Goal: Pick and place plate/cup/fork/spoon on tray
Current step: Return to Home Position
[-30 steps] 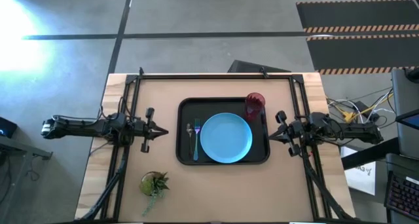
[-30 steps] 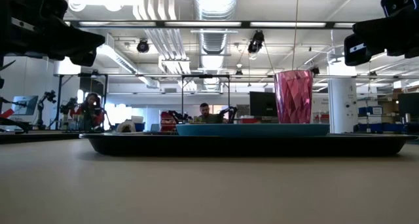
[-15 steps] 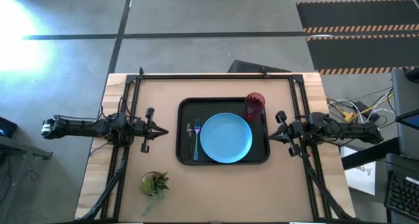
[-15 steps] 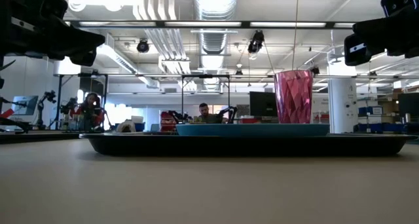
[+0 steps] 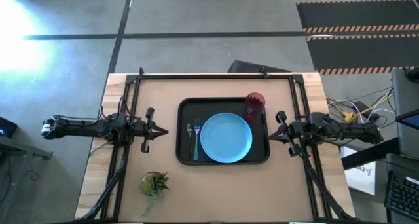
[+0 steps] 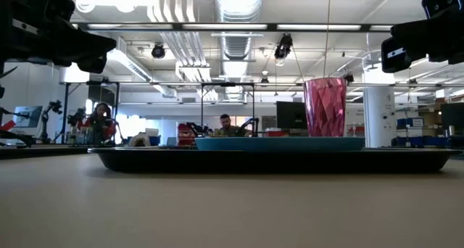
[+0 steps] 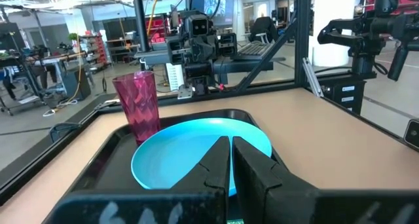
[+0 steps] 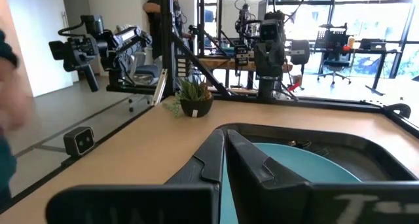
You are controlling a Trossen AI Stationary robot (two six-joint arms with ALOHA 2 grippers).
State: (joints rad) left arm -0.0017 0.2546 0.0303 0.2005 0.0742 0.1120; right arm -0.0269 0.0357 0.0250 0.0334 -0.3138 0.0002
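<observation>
Nothing has moved since the earlier frames: the plate [image 5: 226,138] lies mid-tray [image 5: 185,155], the fork [image 5: 196,140] and spoon [image 5: 190,130] by the tray's left rim, the cup [image 5: 255,106] in its far right corner, while the left gripper [image 5: 158,131] and right gripper [image 5: 270,135], fingers together, flank it above the bench [image 5: 216,185].

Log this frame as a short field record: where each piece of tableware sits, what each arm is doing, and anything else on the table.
tray: large black rectangular tray, centre of the table
plate: round light-blue plate, on the tray
cup: dark-red translucent tumbler, upright in a tray corner, beside the plate
fork: blue-handled fork, on the tray, at the plate's side opposite the cup
spoon: small dark spoon, beside the fork
left gripper: shut, empty, off the tray
right gripper: shut, empty, off the tray
other: small green potted plant on the table
</observation>
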